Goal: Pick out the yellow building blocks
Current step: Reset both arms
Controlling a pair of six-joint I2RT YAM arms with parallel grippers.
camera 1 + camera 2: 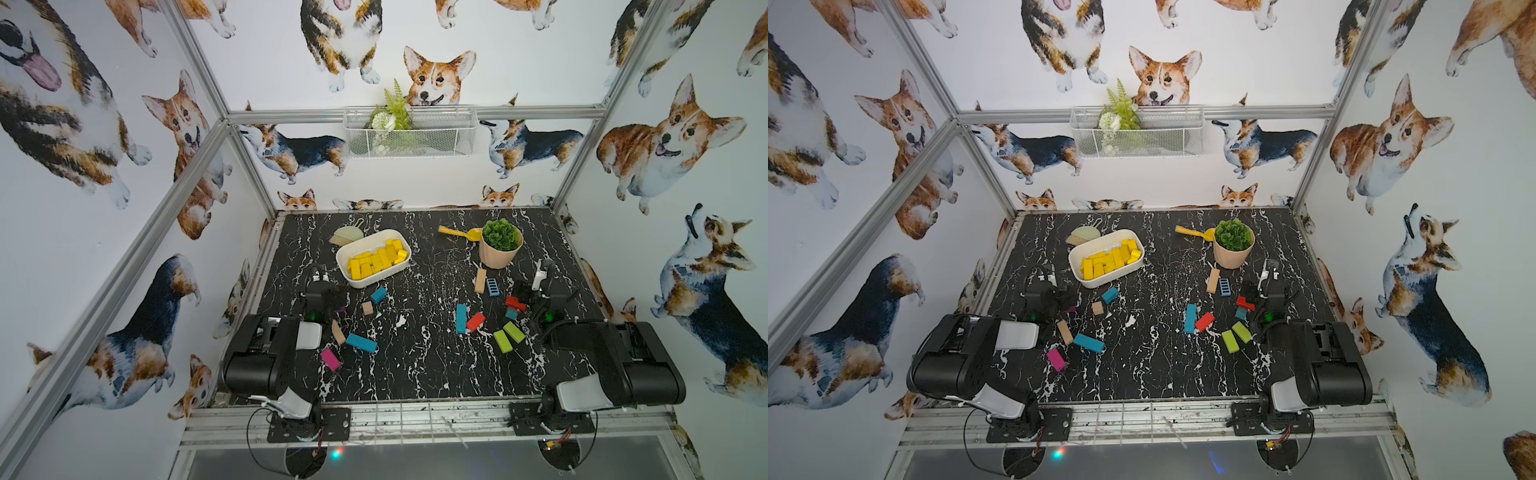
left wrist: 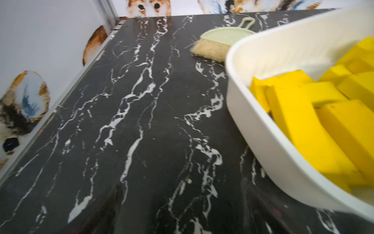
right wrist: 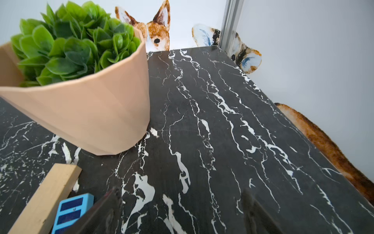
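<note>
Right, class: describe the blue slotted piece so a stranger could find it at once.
Find the potted plant in its peach pot, far right on the table. Just in front of it lie a plain wooden bar and, beside it, the blue slotted piece. Unlike the solid blue bars elsewhere, it has a row of dark slots, like a small ladder.

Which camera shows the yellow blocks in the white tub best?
A top view: the whole pile of yellow blocks shows inside the white tub, and both top views give this. The left wrist view is closer but crops the pile at its edge, slightly blurred. The right wrist view misses it.
</note>
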